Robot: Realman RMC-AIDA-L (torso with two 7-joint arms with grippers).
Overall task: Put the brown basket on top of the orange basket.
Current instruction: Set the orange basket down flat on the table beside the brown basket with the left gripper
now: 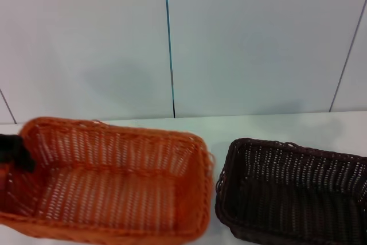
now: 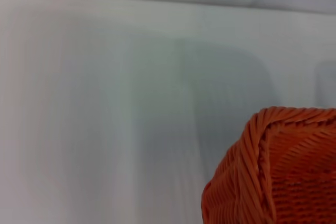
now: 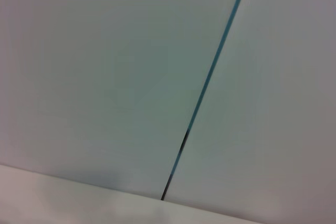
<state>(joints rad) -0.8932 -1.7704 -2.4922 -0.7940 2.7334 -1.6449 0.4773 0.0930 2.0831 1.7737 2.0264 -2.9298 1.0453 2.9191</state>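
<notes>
Head high; left wrist near orange basket point(image 2: 278, 171)

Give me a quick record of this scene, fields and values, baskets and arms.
orange basket: on the table's left, upright, holds nothing
brown basket: right of the orange one, upright, apart from it by a narrow gap
stacking: not yet done
left tool: dark shape at the orange basket's left end; fingers not readable
right tool: not in view; its wrist camera faces the wall
table: white
</notes>
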